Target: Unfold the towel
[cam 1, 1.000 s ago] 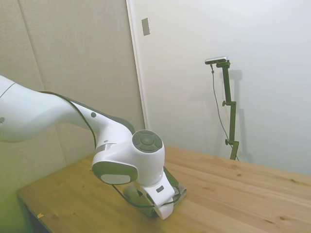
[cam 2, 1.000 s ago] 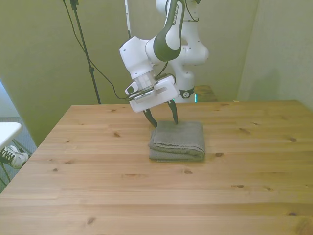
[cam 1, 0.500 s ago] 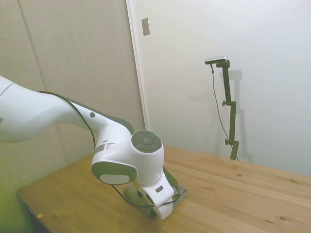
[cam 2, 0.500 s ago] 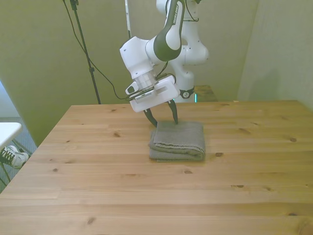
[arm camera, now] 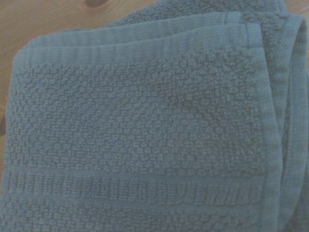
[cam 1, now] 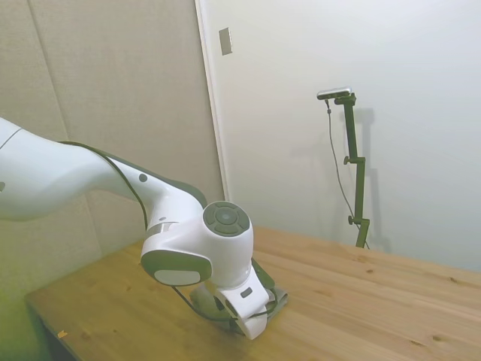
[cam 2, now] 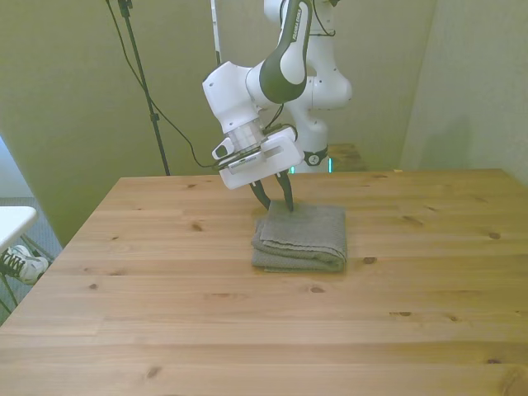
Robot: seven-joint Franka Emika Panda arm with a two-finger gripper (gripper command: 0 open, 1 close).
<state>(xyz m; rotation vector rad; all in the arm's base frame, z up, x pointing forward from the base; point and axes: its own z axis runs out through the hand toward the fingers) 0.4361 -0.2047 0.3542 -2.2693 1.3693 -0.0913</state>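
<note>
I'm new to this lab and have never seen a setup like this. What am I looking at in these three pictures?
A white robot arm works at a wooden table. One camera stands off to the side, one faces the robot across the table, and one rides on its wrist, looking down from close by. A folded grey-green towel lies on the table; the wrist picture shows its knobbly weave. The gripper, the two-fingered claw at the arm's end, has its fingers still well apart at the towel's far edge. Whether it has pinched the cloth is unclear.

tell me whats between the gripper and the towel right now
Nothing. In the front view the gripper sits at the far corner of the folded towel, its fingers still well apart on the cloth.
</note>
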